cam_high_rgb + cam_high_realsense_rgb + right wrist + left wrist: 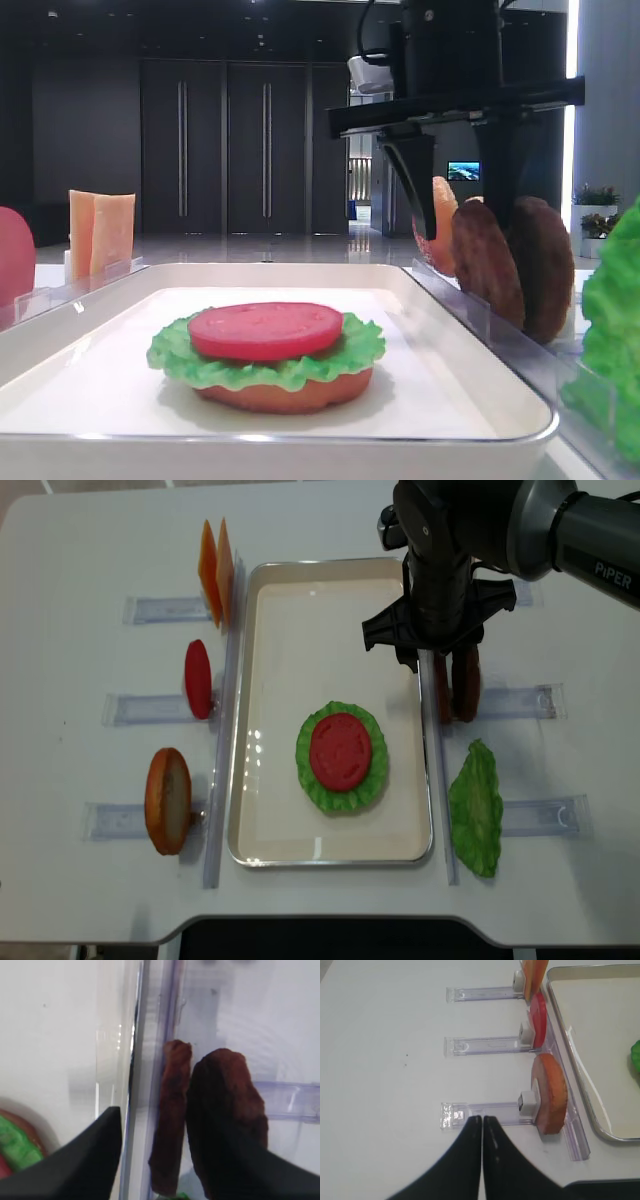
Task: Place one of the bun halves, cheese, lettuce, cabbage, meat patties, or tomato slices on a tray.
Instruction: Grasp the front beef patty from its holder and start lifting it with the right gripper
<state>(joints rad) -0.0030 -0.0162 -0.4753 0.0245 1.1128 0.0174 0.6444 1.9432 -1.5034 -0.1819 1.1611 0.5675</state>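
Right wrist view looks straight down between the two black fingers of the right pincer (165, 1160): they stand apart, one finger on the tray side of a clear rack wall, the other behind the nearer meat patty (227, 1120). A second patty (172, 1120) stands upright between the fingers, and I judge it is not yet clamped. Both patties stand on edge directly under this pincer in the clear rack (520, 702), just beside the tray's right rim.

On the tray (270, 780), toward the left of the pincer and lower in the overhead view, a bun half (285, 395) already carries lettuce (372, 780) and a tomato slice (341, 752).

What could go wrong: the tray-side finger is very near the rack wall and the tray rim, so closing could catch the plastic and pull the rack. The two patties almost touch, so the fingers could take both, or tip the other one over. A thin edge grip may also let the disc turn when lifted.

Room for moving: above the rack it is open, and the tray has bare floor around the stack. Below the pincer in the overhead view, a lettuce leaf (476, 810) stands in the clear rack.

The left pincer (482, 1122) is pressed together, holding nothing, over the desk beside another bun half (551, 1092).
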